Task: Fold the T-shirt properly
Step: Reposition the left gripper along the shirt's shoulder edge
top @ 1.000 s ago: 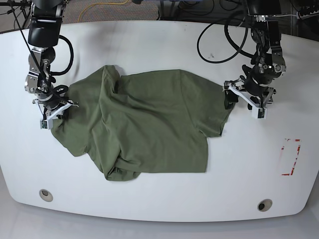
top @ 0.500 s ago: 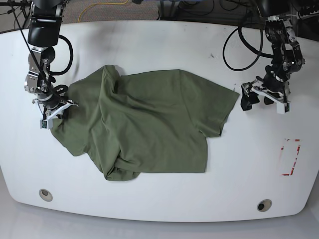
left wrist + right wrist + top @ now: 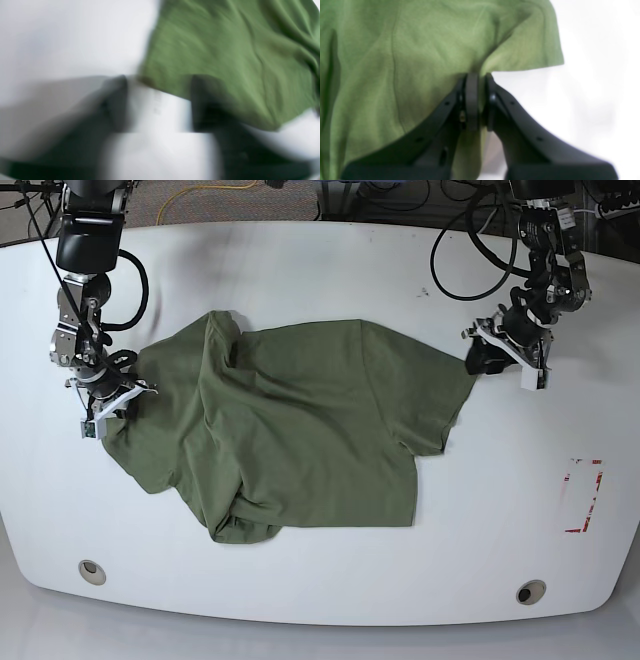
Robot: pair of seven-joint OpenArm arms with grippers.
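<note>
T-shirt (image 3: 290,430): olive, plain, no readable print, crumpled on white desk (image 3: 320,270). Right end effector (image 3: 478,82) clamped on its nine-o'clock edge; left end effector (image 3: 505,358) at three o'clock, fingers apart, holding nothing.

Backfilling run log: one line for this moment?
right gripper: shut on T-shirt edge | left gripper: beside sleeve, nothing held | shirt: crumpled, unfolded

table (image 3: 300,580): white, lying under everything, rounded front corners
holes (image 3: 92,571): two round metal-ringed ones sitting near front edge, one each side
tape (image 3: 583,496): red-edged rectangle sitting at right
cables (image 3: 455,265): black, looping at back right
mark (image 3: 421,292): small dark one showing near cables
</note>
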